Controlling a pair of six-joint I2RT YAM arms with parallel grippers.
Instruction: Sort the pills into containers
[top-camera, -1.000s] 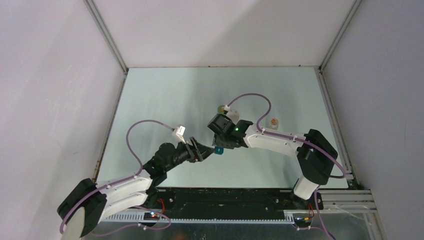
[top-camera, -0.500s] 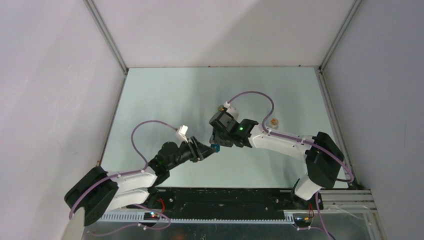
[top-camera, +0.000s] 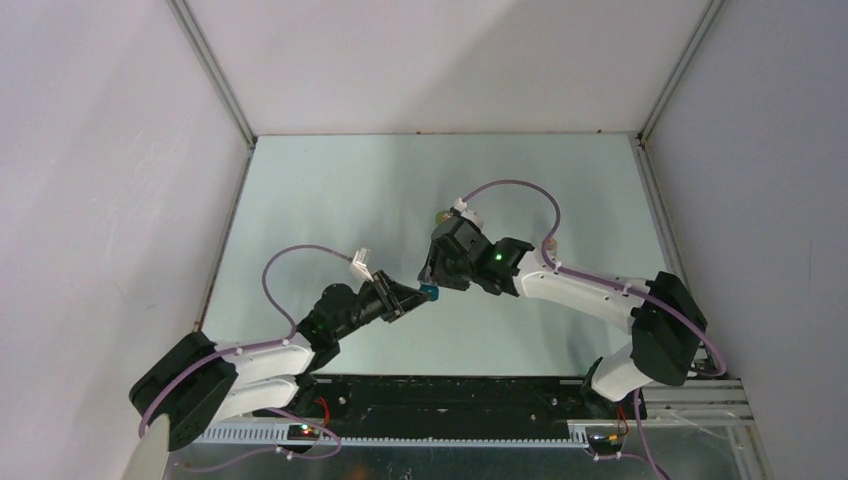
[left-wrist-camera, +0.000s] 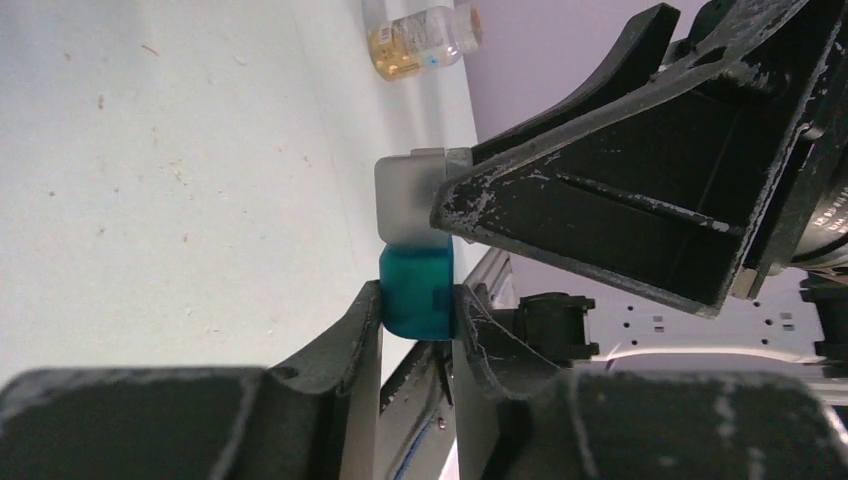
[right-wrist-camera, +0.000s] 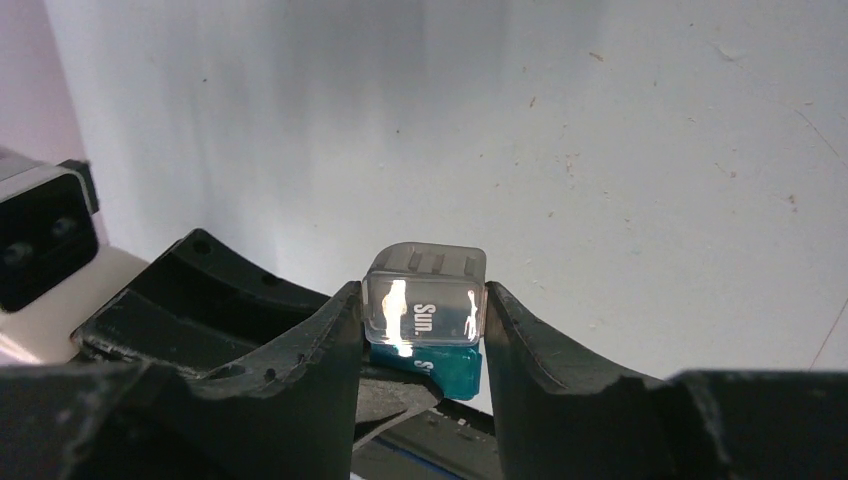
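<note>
Teal plastic pill-box base (left-wrist-camera: 417, 300) sits pinched between the narrowly closed fingers of the left gripper (left-wrist-camera: 415, 318). The right gripper (right-wrist-camera: 424, 312) clamps its clear frosted lid (right-wrist-camera: 425, 290), marked "Sun.", just past the left fingertips. A small pale bottle (left-wrist-camera: 420, 38) stands well beyond both. Pulling unevenly could jerk the lid free and scatter pills.

The clear lid (right-wrist-camera: 424, 300) is carrying the white printed word "Sun.", which is running downward in the right wrist view between two bright glare streaks. The teal base (right-wrist-camera: 448, 368) under it is showing a partial white mark, too cut off for reading.
</note>
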